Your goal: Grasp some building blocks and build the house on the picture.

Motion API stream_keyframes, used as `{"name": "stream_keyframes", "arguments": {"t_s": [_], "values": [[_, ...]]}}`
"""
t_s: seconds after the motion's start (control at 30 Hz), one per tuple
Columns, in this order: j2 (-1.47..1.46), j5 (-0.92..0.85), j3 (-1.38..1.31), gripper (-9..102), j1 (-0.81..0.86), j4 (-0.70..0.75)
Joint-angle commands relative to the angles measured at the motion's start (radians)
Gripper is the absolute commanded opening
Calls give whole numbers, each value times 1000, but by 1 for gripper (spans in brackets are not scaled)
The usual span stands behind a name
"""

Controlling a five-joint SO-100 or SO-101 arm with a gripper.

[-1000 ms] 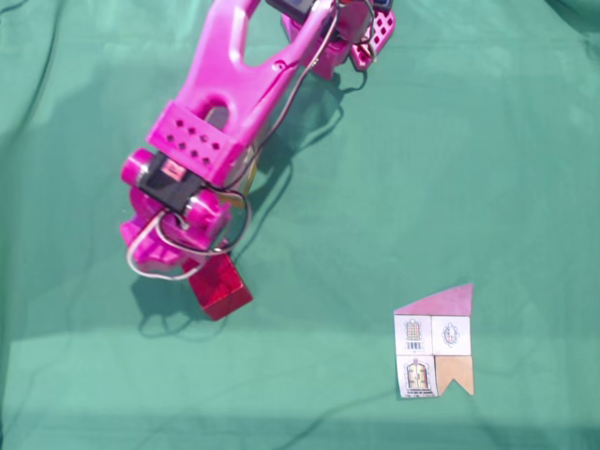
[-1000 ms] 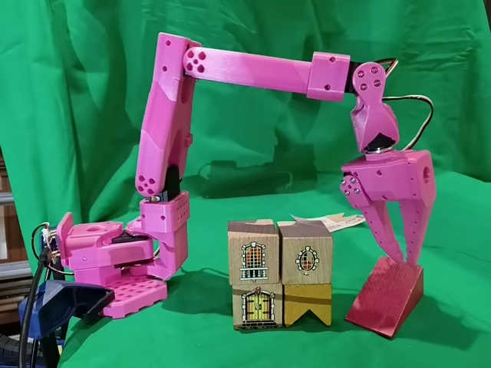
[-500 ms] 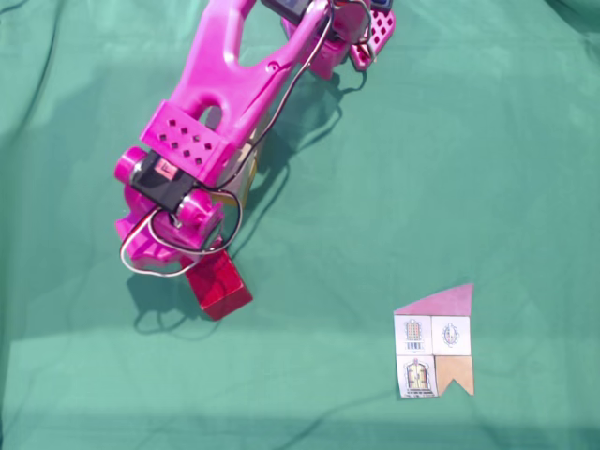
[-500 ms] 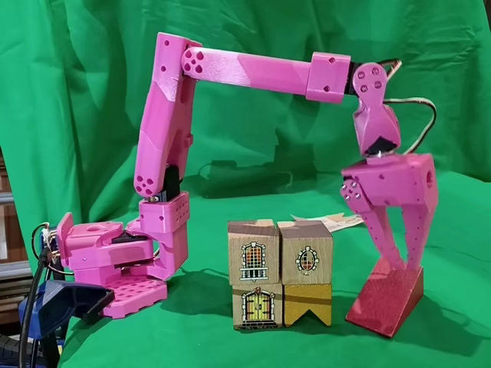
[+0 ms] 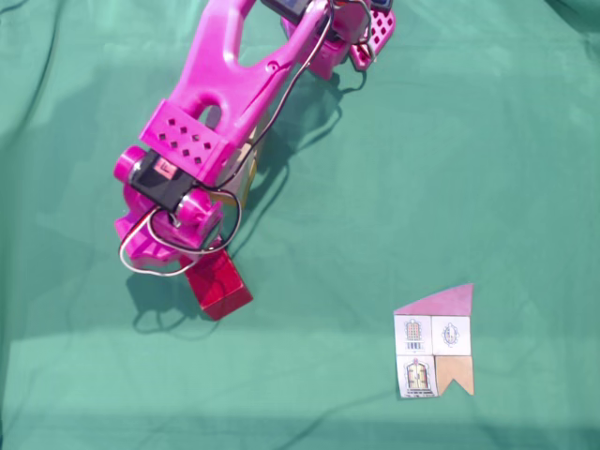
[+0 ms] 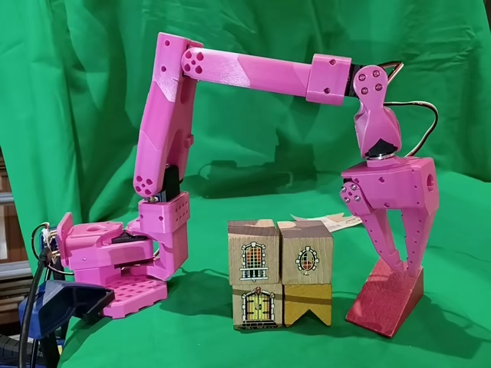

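A glossy dark red brick (image 5: 221,289) (image 6: 383,300) rests on the green cloth, leaning in a fixed view. My pink gripper (image 6: 410,268) comes down from above. Its fingers (image 6: 390,241) are nearly together at the top of the brick's upper end, and I see no lift. From above, the gripper (image 5: 192,255) covers the brick's upper-left end. Left of the brick, wooden blocks stand stacked two by two: pale cubes (image 6: 253,251) (image 6: 305,251) with window drawings sit over a pale door block (image 6: 257,305) and an ochre notched block (image 6: 308,303). The house picture (image 5: 434,342) lies flat at the lower right.
Green cloth covers the table and hangs behind as a backdrop. The arm's pink base (image 6: 115,261) (image 5: 347,37) stands at the left of one fixed view and at the top of the other. A blue clamp (image 6: 54,303) sits by the base. Wide free cloth lies between brick and picture.
The wrist turned and the gripper sank slightly onto the brick's upper end during the first half second. It has since held nearly still. The brick has not moved.
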Motion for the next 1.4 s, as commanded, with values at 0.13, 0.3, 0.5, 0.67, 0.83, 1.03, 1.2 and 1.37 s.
{"name": "stream_keyframes", "arguments": {"t_s": [0.13, 0.3, 0.5, 0.67, 0.83, 1.03, 1.2, 1.37], "values": [[5, 8, -5, 0, -5, 2], [5, 8, -5, 0, -5, 2], [5, 8, -5, 0, -5, 2], [5, 6, -5, 0, -5, 2], [5, 6, -5, 0, -6, 2], [3, 6, -3, 0, -5, 2], [-29, 6, -5, 0, -3, 0], [-40, 6, -5, 0, 26, 2]]}}
